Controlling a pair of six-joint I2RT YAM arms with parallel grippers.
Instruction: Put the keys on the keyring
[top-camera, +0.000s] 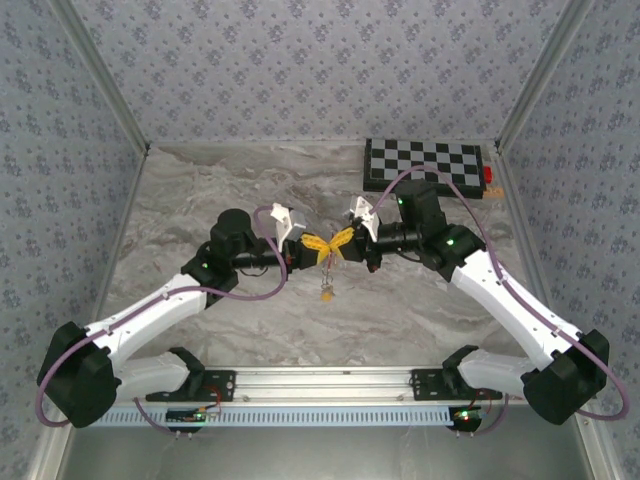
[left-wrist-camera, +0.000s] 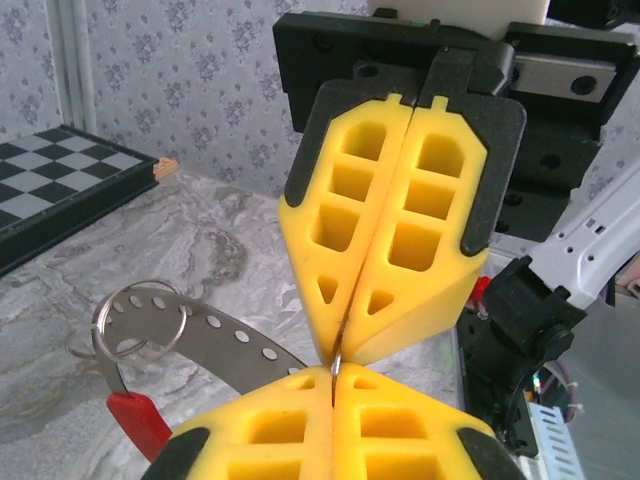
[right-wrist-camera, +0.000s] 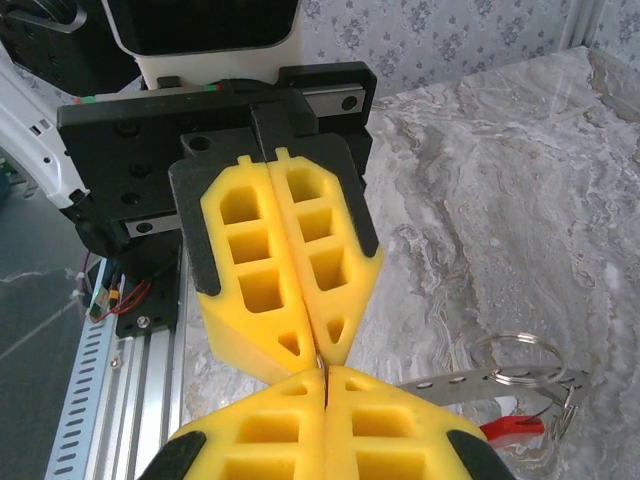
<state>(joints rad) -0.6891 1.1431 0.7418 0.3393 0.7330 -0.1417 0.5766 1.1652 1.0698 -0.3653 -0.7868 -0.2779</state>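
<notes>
My left gripper (top-camera: 319, 248) and right gripper (top-camera: 339, 243) meet tip to tip above the middle of the table. Both are shut on the same thin metal edge (left-wrist-camera: 336, 364), the end of a perforated metal strip (left-wrist-camera: 225, 340). The strip carries the keyring (left-wrist-camera: 141, 320), a grey wire ring with a red tab (left-wrist-camera: 140, 421). In the right wrist view the strip (right-wrist-camera: 455, 384) runs right to the keyring (right-wrist-camera: 520, 358) and the red tab (right-wrist-camera: 514, 428). From above, a small bundle (top-camera: 327, 290) dangles under the fingertips. A small yellow or orange-tan piece, likely the key, can be made out at its bottom.
A black-and-white chessboard (top-camera: 425, 165) lies at the back right of the marble table (top-camera: 200, 190), with a small red object (top-camera: 489, 178) at its right end. Patterned walls close in three sides. The aluminium rail (top-camera: 320, 385) with the arm bases runs along the near edge.
</notes>
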